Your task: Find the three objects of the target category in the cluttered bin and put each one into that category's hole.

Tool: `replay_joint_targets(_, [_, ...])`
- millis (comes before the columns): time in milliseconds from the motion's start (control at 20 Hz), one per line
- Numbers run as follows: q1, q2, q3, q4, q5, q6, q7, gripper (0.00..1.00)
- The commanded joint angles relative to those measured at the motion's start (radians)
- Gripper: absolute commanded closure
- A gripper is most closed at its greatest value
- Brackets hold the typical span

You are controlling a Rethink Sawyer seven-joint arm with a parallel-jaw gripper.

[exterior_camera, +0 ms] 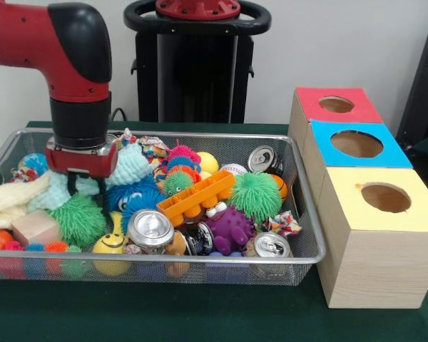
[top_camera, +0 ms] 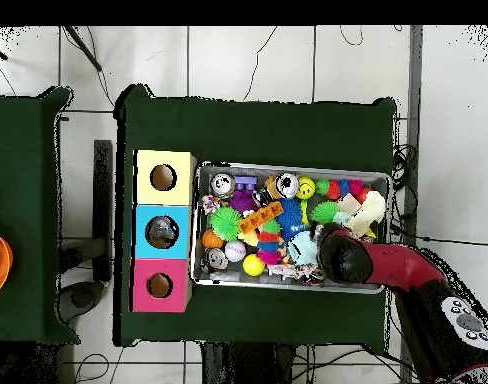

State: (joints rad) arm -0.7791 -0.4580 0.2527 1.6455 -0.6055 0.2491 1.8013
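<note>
The bin [exterior_camera: 303,214], a shallow rectangular silver wire-mesh basket, sits on the green-covered counter [exterior_camera: 200,320] and fills the left and centre of the front view.

Three wooden boxes stand in a row at the right of the front view, each with one round hole in a coloured top: red box [exterior_camera: 337,107] furthest up, blue box [exterior_camera: 355,144] in the middle, yellow box [exterior_camera: 385,199] lowest.

Three silver drink cans show in the bin: one can [exterior_camera: 150,229] at lower centre, one can [exterior_camera: 272,246] at lower right, one can [exterior_camera: 262,158] tilted against the upper right wall. No writing on them can be read.

Soft spiky balls: two green ones, the first green ball [exterior_camera: 254,194] right of centre and the second green ball [exterior_camera: 80,219] at left, plus a purple knobbed ball [exterior_camera: 230,229]. An orange moulded plastic tray [exterior_camera: 196,196] lies tilted across the centre. A yellow smiley ball [exterior_camera: 111,244] rests against the lower wall.

Of the crinkled clear plastic wads, one wad [exterior_camera: 287,225] with blue patches shows at the bin's right end, near the lower-right can. Another possible wad [exterior_camera: 151,147] lies at upper centre. A third cannot be made out.

The red and black arm enters from upper left; the gripper [exterior_camera: 85,189] hangs over the bin's left part, above the left green ball. The jaws are partly open; whether they hold anything cannot be told. In the overhead view the arm [top_camera: 408,280] covers the bin's lower right corner.
</note>
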Motion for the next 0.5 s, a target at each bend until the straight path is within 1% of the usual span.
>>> replay_joint_targets(50, [-0.008, 0.045, 0.101, 0.017, -0.105, -0.023, -0.097, 0.00])
replay_joint_targets(100, [-0.003, 0.046, 0.096, 0.011, -0.105, -0.030, -0.078, 0.00])
replay_joint_targets(200, [0.000, 0.049, 0.097, 0.004, -0.101, 0.002, -0.078, 0.00])
replay_joint_targets(350, [0.014, 0.052, 0.080, -0.004, -0.101, 0.003, -0.049, 0.00])
replay_joint_targets(500, [0.065, 0.064, 0.018, -0.025, -0.086, 0.010, 0.013, 0.00])
